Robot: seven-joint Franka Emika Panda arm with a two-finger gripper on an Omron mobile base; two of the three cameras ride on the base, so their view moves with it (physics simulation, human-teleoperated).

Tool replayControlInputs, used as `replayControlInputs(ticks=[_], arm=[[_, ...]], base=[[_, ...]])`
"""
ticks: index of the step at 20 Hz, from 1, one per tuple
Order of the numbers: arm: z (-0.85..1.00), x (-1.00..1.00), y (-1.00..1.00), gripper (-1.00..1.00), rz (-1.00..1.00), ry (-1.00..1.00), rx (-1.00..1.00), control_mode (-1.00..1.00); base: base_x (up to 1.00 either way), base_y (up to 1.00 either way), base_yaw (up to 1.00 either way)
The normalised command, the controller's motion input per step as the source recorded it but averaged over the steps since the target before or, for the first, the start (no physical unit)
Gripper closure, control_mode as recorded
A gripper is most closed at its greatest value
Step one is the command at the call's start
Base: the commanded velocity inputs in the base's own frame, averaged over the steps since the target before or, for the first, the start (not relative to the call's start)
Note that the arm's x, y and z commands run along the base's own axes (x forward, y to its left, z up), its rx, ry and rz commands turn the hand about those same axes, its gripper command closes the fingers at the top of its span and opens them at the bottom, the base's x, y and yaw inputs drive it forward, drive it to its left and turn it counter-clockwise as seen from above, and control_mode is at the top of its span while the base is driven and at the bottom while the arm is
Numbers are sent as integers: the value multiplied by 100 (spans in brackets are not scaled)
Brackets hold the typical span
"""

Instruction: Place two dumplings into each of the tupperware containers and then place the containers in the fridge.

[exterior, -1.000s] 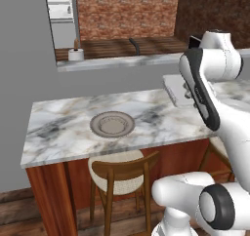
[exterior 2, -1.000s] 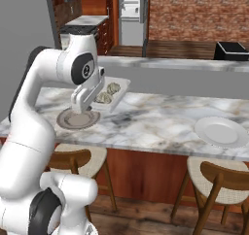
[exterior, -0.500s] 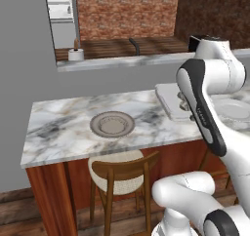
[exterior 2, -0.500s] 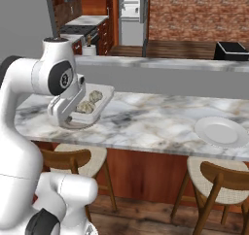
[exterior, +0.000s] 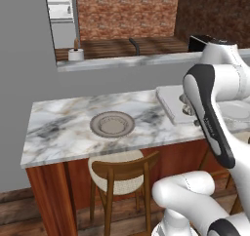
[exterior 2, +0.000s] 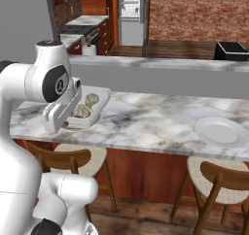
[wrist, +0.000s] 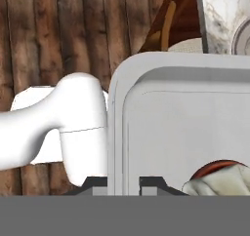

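A rendered kitchen with brick walls and reddish wood cabinets is being shown, and a marble table (exterior 2: 155, 125) with wooden stools beneath it is lying across the middle of both base views. In the right base view, a tupperware container (exterior 2: 88, 110) is being carried at the centre left of the frame, just at the near edge of the table, with two dumplings (exterior 2: 86, 106) lying inside it. The same container (exterior: 172, 103) is being seen at the right of the left base view, partly hidden by the arm.

In the hand view, the rim and wall of the container (wrist: 161, 123) are being pinched at the bottom centre of the frame by the gripper (wrist: 123, 184), whose fingers (wrist: 151, 182) are being kept closed on the rim, one on each side of it. One dumpling (wrist: 222, 181) is being glimpsed at the lower right of that frame.

A round grey-brown plate (exterior: 112, 124) is sitting bare at the centre of the left base view, and a white plate (exterior 2: 222, 131) is resting at the right of the right base view. The fridge (exterior 2: 132, 13) is standing far back, at the top centre of the right base view.

By judgement, this container is filled and is being moved toward the fridge; the second container cannot be located, so its state cannot be told. Placing in the fridge is not yet done.
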Motion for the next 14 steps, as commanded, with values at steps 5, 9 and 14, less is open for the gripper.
replayControlInputs(ticks=[5, 9, 14], arm=[[0, -14, 9, 100, 12, 3, -1, -100], [0, 0, 8, 100, 3, 1, 0, -100], [0, -13, 1, 100, 0, 0, 0, 100]], base=[[0, 0, 0], [0, 0, 0], [-24, -5, 0]])
